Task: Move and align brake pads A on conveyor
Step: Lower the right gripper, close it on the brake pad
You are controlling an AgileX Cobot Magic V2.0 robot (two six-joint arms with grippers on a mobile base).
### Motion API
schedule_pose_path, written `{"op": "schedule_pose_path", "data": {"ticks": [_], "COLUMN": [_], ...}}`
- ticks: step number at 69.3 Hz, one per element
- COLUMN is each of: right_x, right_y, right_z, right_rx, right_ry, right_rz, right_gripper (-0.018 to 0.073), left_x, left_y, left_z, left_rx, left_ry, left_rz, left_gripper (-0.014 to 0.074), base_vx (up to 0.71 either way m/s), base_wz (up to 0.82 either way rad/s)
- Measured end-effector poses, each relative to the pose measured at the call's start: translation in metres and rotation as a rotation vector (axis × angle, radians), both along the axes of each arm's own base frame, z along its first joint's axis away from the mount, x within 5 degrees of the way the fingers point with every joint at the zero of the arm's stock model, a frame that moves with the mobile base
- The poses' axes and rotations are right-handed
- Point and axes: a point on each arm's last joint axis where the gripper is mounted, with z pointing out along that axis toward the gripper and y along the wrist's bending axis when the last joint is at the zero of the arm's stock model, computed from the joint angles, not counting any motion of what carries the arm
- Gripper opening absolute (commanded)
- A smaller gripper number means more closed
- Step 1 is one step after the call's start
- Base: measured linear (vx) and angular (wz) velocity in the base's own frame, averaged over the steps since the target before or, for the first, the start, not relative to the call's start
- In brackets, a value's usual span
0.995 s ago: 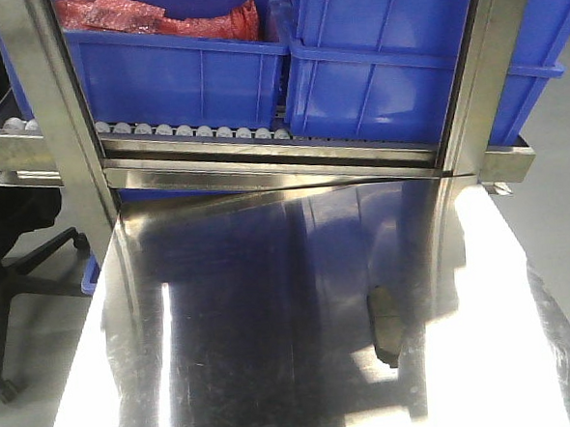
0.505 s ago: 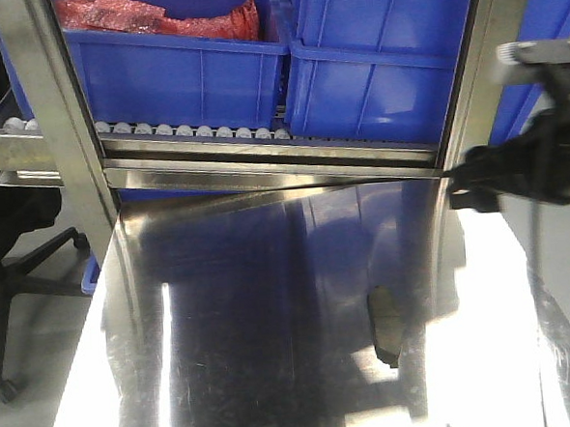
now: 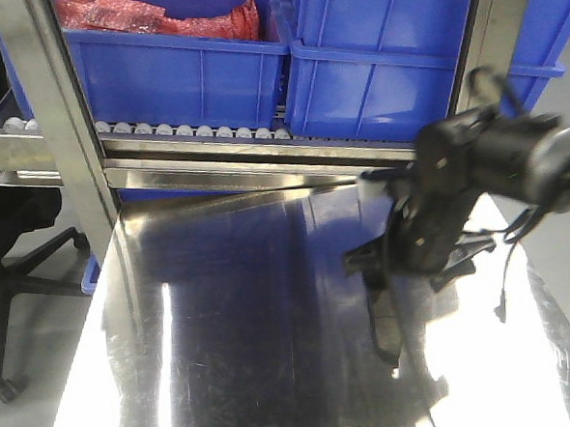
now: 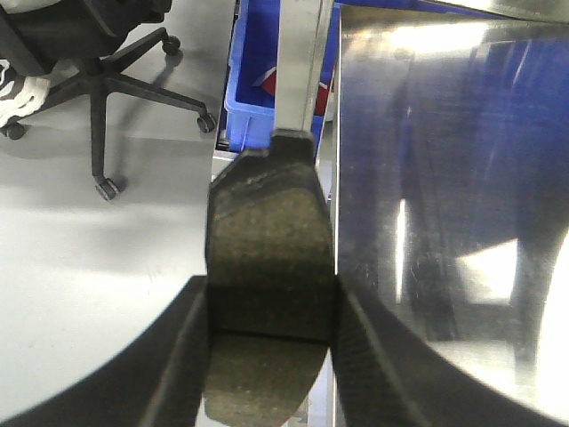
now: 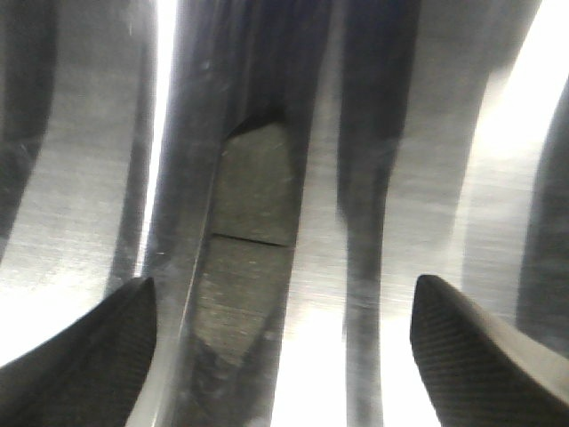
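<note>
In the left wrist view my left gripper (image 4: 271,331) is shut on one brake pad (image 4: 267,258), grey friction face up with its groove between the fingers. It hangs over the left edge of the steel conveyor (image 4: 444,178), with the floor below. A second brake pad (image 3: 385,325) lies on the steel conveyor (image 3: 226,353) right of centre. My right gripper (image 3: 416,262) hovers just above that pad's far end. In the right wrist view this gripper (image 5: 284,351) is open, and the pad (image 5: 251,231) lies between the fingers, nearer the left one. The conveyor is in view.
A steel roller rack (image 3: 262,152) with blue bins (image 3: 180,75) stands along the conveyor's far edge, with steel posts (image 3: 51,112) at both sides. An office chair (image 4: 98,80) and a blue bin (image 4: 258,116) are on the floor to the left.
My right arm has come in from the right and moved left and down over the pad on the conveyor. That pad has not moved.
</note>
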Motion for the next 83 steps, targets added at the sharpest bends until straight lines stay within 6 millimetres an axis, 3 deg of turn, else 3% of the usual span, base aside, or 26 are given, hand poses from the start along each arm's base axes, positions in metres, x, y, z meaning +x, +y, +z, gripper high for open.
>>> {"op": "schedule_pose_path", "data": {"ticks": [10, 24, 43, 83], "right_x": [0.001, 0.004, 0.011, 0.016], "right_y": [0.010, 0.012, 0.015, 0.015], "right_z": [-0.021, -0.033, -0.037, -0.046], "right_rx": [-0.016, -0.022, 0.001, -0.017], "right_ry": [0.051, 0.067, 0.009, 0.000], "right_rz": [-0.010, -0.040, -0.045, -0.039], "right_gripper": [0.0552, 0.0506, 0.0435, 0.0419], "left_x": [0.000, 0.000, 0.000, 0.000], "left_y": [0.000, 0.000, 0.000, 0.000], "left_z": [0.000, 0.000, 0.000, 0.000], "left_rx": [0.000, 0.000, 0.000, 0.000], "left_ry": [0.000, 0.000, 0.000, 0.000], "left_rz": [0.000, 0.000, 0.000, 0.000], "left_gripper": [-0.0006, -0.0006, -0.0006, -0.0006], "base_vx": [0.00, 0.00, 0.00, 0.00], "base_wz": [0.00, 0.00, 0.00, 0.00]}}
